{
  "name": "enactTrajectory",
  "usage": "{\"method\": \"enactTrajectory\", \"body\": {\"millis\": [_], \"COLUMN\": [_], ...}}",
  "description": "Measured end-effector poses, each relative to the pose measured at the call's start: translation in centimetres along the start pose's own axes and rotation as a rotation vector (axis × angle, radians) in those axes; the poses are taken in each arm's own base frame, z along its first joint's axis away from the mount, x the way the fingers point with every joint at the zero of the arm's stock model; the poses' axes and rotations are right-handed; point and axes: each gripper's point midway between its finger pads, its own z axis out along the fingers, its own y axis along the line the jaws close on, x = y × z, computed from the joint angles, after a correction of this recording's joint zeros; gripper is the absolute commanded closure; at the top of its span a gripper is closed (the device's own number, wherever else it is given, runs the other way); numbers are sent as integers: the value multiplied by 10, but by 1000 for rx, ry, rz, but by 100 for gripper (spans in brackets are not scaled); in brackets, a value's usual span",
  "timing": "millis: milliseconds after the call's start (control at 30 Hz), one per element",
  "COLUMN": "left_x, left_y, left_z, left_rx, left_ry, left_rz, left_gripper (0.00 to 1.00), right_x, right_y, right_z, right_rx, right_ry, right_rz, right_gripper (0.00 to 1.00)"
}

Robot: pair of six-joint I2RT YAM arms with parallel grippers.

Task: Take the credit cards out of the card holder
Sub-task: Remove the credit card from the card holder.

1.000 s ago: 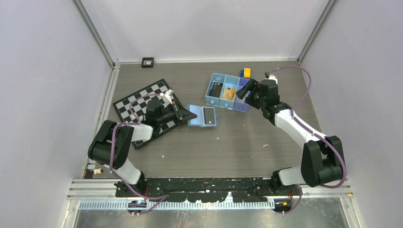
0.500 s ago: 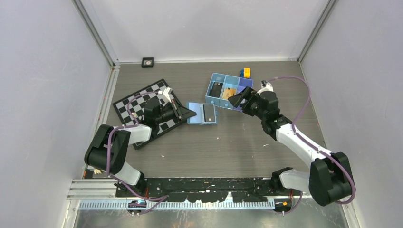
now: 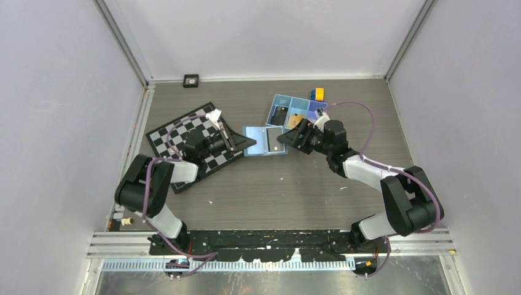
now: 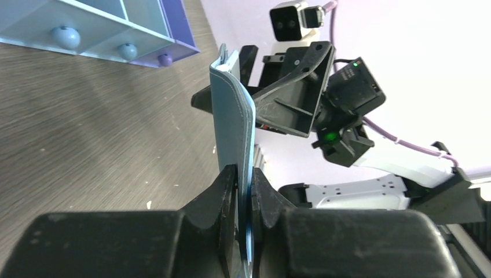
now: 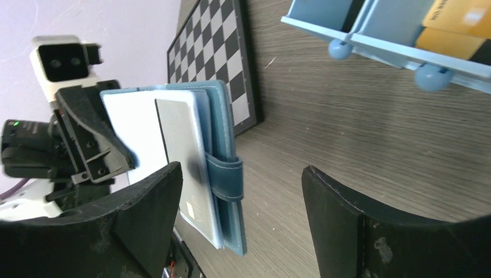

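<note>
The light-blue card holder [image 3: 258, 140] is open and held off the table at mid-table. My left gripper [image 3: 246, 143] is shut on its left edge; the left wrist view shows the card holder [image 4: 233, 110] edge-on between the pinched jaws of that gripper [image 4: 243, 180]. A silvery grey card [image 3: 272, 139] sits in its right panel, also seen in the right wrist view [image 5: 184, 153]. My right gripper [image 3: 286, 140] is open just right of the card holder [image 5: 224, 174], jaws wide on either side of its edge. A black card [image 3: 281, 115] and an orange-tan card [image 3: 297, 120] lie in the blue tray.
The blue three-compartment tray [image 3: 305, 104] stands just behind the right gripper. A chessboard [image 3: 169, 138] lies under the left arm. A yellow and blue block [image 3: 317, 93] sits behind the tray. A small black square [image 3: 191, 80] is at the back wall.
My right gripper has swung left from the tray to the card holder's right edge. My left gripper has raised the card holder and shifted it slightly toward the back.
</note>
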Motion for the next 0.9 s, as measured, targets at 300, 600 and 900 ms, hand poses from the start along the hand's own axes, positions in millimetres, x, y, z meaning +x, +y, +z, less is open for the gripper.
{"method": "enactTrajectory", "body": {"millis": [300, 600, 900], "left_x": [3, 0, -2], "left_y": [2, -3, 6], "left_z": [4, -1, -10], "left_rx": [78, 58, -64], "left_ry": [11, 4, -12], "left_rz": [-115, -82, -41], "left_gripper": [100, 100, 49], "right_x": [14, 11, 14], "right_y": [22, 43, 44], "right_z": [14, 10, 9], "right_rx": [-149, -262, -265], "right_ry": [52, 34, 40], "right_rz": [19, 29, 31], "right_gripper": [56, 90, 99]}}
